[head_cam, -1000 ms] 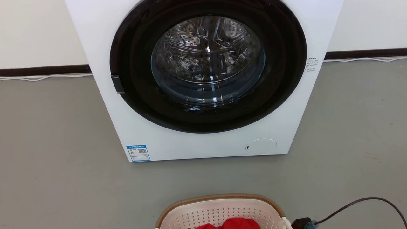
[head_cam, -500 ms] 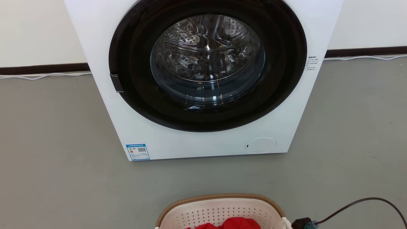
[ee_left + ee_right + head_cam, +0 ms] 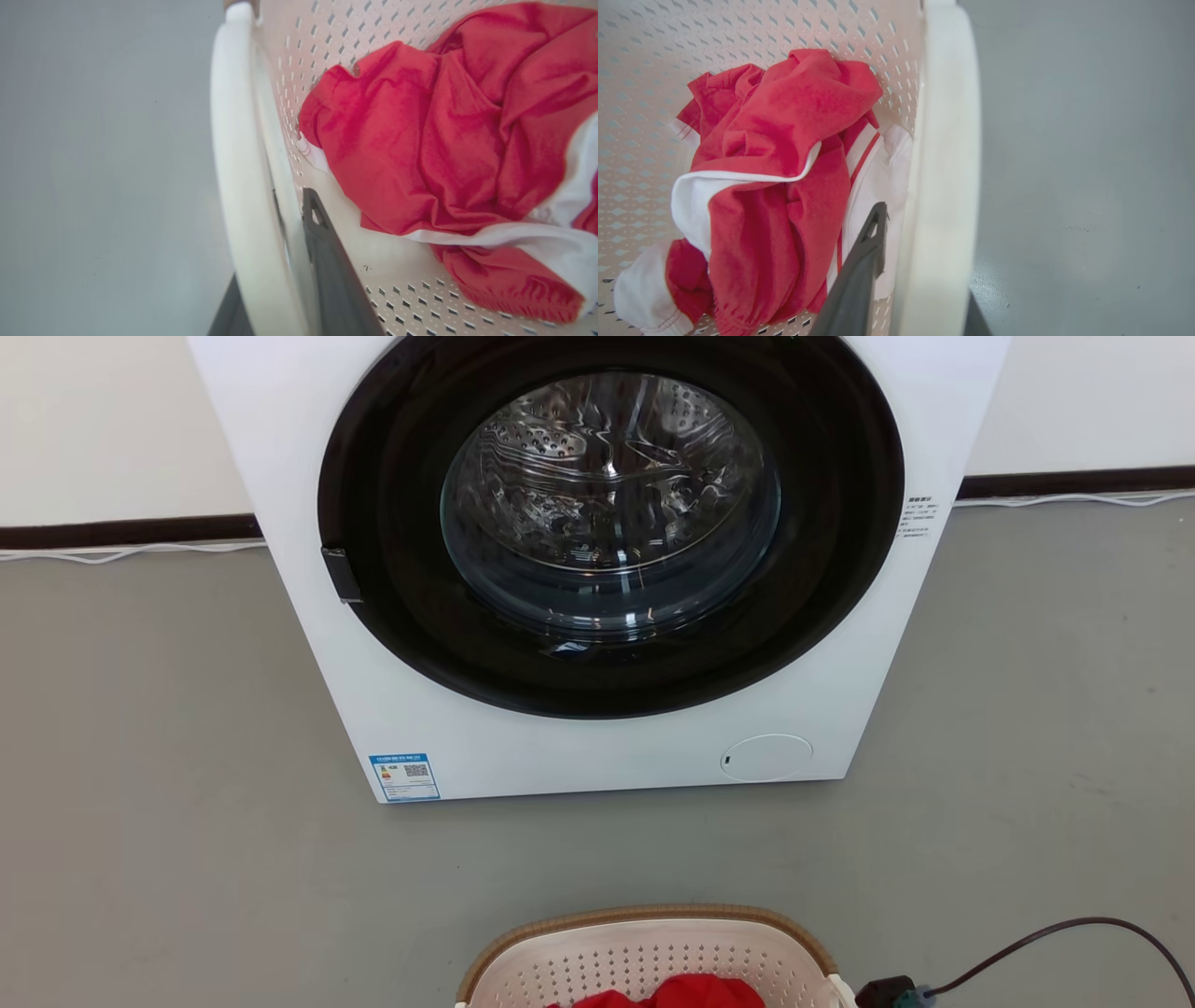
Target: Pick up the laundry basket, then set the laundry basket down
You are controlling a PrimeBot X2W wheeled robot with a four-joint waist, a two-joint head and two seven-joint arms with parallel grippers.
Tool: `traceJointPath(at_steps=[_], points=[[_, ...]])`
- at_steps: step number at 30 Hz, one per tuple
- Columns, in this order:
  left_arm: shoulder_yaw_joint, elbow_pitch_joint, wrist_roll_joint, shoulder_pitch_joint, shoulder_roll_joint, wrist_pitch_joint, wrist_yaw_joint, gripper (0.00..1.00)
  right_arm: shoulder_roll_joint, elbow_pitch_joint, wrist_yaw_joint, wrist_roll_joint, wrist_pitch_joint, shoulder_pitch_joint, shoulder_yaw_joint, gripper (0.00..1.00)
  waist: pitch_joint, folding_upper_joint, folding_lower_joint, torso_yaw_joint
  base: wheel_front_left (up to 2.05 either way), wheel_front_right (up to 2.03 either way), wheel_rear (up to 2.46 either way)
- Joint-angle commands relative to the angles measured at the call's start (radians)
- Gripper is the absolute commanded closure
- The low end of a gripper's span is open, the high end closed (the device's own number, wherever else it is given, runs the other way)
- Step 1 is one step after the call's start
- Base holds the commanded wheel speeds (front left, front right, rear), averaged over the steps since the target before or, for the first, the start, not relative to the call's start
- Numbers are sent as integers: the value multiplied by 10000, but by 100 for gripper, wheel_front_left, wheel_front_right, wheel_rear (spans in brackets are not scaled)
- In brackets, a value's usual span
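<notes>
The laundry basket [image 3: 653, 943], cream-white and perforated with a brown woven rim, shows at the bottom edge of the head view, in front of the washing machine. Red and white clothes [image 3: 444, 140] lie inside it. My left gripper [image 3: 275, 242] is shut on the basket's left white loop handle [image 3: 233, 154], one dark finger [image 3: 327, 261] inside the wall and the other outside. My right gripper [image 3: 924, 256] is shut on the right handle [image 3: 945, 140] in the same way, with one finger [image 3: 859, 275] inside. Whether the basket rests on the floor I cannot tell.
A large white washing machine [image 3: 597, 756] with its round dark door shut stands straight ahead on the grey floor [image 3: 168, 803]. Part of my right gripper and its dark cable show at the lower right beside the basket. White cords run along the dark skirting behind.
The head view has drifted a little: the washing machine sits slightly higher in it, while the basket keeps its place at the bottom edge. Both grips look unchanged.
</notes>
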Motion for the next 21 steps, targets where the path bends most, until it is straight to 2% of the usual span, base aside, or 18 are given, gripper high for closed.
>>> traceJointPath(at_steps=[1, 12, 21], points=[[-25, -74, 25, -516, 56, -138, -31, 100, 112, -158, 175, -54, -233, -449, 252, 100, 27, -1, 1, 3, 0, 0, 0], [-171, 46, -105, -779, 56, -221, -42, 100, 112, -151, 175, 64, -485, -668, 352, 100, 500, -1, 1, 46, 0, 0, 0], [-92, 326, -132, -1748, 60, -466, -68, 100, 112, -99, 175, 161, -1029, -1508, 203, 100, 1844, -1, 1, 65, 0, 0, 0]])
